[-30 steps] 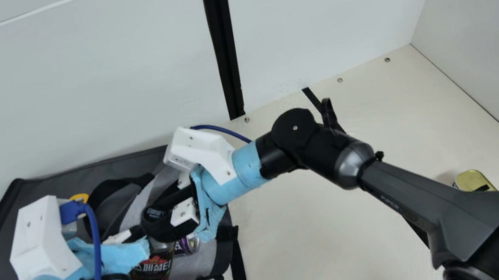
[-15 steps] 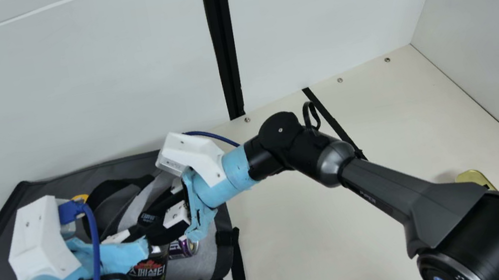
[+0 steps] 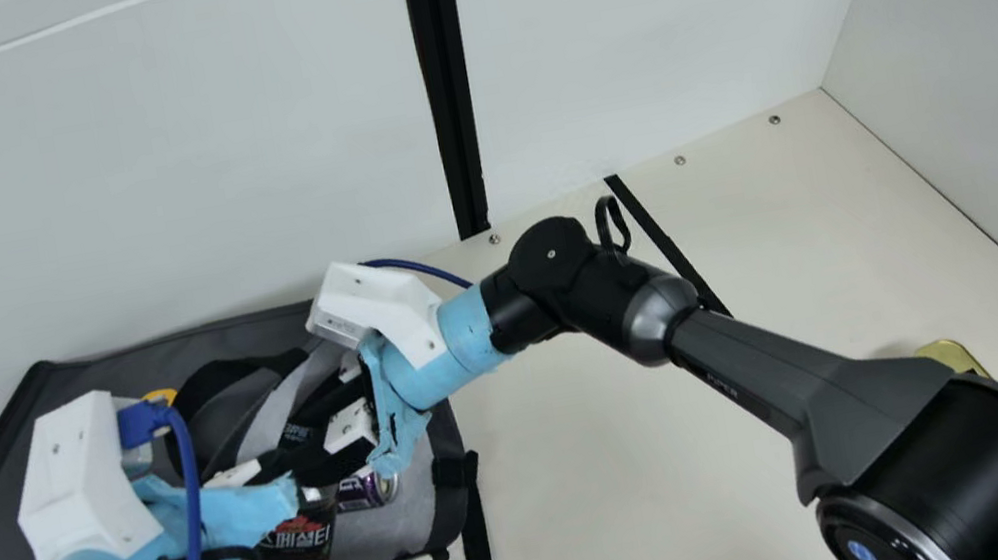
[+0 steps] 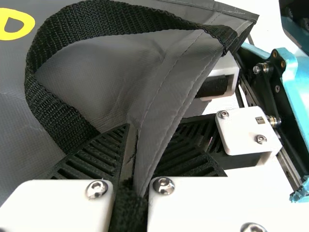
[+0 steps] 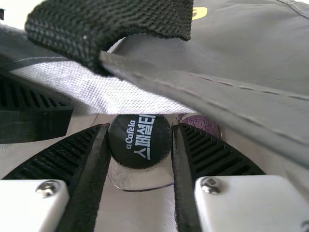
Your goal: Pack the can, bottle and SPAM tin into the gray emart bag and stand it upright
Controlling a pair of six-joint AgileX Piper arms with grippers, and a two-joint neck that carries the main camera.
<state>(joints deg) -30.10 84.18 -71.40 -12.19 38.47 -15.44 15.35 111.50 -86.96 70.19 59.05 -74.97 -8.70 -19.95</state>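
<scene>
Take the bottle [image 3: 298, 537] first: inside the gray emart bag [image 3: 412, 536], directly at the right gripper [image 5: 140, 127], nearer to that hand than to the left. Running lengthwise away from the right wrist — cap [image 5: 140, 141] toward the gripper, body leading deeper into the bag and toward the main view's lower edge. Apparently gripped by the cap, with both fingers against opposite sides, spread only to cap width. Just beside the body, on the main view's right: the purple can [image 3: 357, 492], also in the bag.

As for looks: round, flat black cap with pale lettering; light see-through shoulder below; dark wrap with a red design. Partly hidden by the grippers; can't tell how deep the base sits.

In the left gripper [image 4: 144, 141]: a fold of the bag's gray edge, pinched tight, probably to keep the mouth open. Likely at the bottle-seating step; next, settle the base, then let go without dragging on the cap — might tip toward the can otherwise. Well apart on the table [image 3: 631, 461], partly behind the right arm [image 3: 767, 367]: a gold-coloured tin [image 3: 952, 356], probably the SPAM, yet to pack.
</scene>
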